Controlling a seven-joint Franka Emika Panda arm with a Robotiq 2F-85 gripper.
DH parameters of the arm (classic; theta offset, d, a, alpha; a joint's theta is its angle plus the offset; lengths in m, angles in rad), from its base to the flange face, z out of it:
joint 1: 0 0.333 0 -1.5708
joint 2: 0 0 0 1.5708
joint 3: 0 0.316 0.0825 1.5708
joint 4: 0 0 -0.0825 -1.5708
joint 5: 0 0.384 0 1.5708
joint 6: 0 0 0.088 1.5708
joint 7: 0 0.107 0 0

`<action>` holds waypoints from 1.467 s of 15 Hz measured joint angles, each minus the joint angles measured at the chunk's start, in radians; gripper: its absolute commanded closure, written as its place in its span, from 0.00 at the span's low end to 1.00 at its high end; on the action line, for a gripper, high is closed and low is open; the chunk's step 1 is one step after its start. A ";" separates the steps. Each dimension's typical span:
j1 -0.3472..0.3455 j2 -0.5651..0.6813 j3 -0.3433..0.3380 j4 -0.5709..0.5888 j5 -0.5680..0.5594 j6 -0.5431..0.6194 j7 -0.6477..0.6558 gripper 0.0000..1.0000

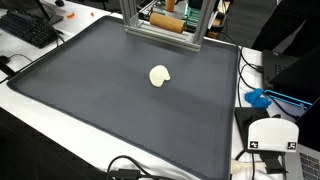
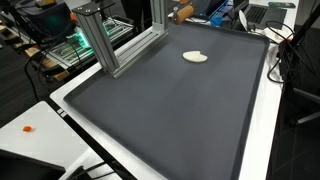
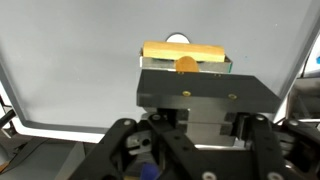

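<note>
1. In an exterior view, a dark grey mat (image 1: 90, 90) with a raised rim covered most of a white table (image 1: 30, 112). A cream-coloured lump (image 1: 159, 76) lay alone near the mat's middle, somewhat toward the far side.
2. In that view an aluminium frame (image 1: 160, 30) stood at the far edge of the mat. A black keyboard (image 1: 30, 28) sat at the far corner. A crumpled blue object (image 1: 262, 98) and a white box with black-and-white markers (image 1: 272, 135) lay off the mat along one side. Black cables (image 1: 125, 168) curled at the near edge.
3. In an exterior view from another corner, the mat (image 2: 170, 110) ran away from the camera. The cream-coloured lump (image 2: 196, 57) lay near its far end, well apart from the aluminium frame (image 2: 100, 40). A green-lit board (image 2: 65, 48) stood beside the table, and a small orange object (image 2: 27, 129) lay on the bare white table (image 2: 40, 115).
4. In the wrist view, the tool (image 3: 195, 120) filled the lower part with its black linkages and had its fingers apart.
5. A grey block (image 3: 205, 90) sat directly ahead of the tool. Beyond it was a wooden roller (image 3: 183, 52) with a wooden handle. Whether the fingers gripped either one could not be told.
6. The top of the cream-coloured lump (image 3: 178, 40) showed just over the wooden roller. The mat (image 3: 70, 70) looked pale grey around them.
</note>
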 measured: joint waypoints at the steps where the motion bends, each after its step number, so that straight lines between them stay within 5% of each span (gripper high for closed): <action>1: 0.000 -0.015 0.000 -0.013 0.006 -0.001 0.000 0.65; 22: 0.004 -0.242 0.001 -0.184 0.109 -0.132 -0.038 0.65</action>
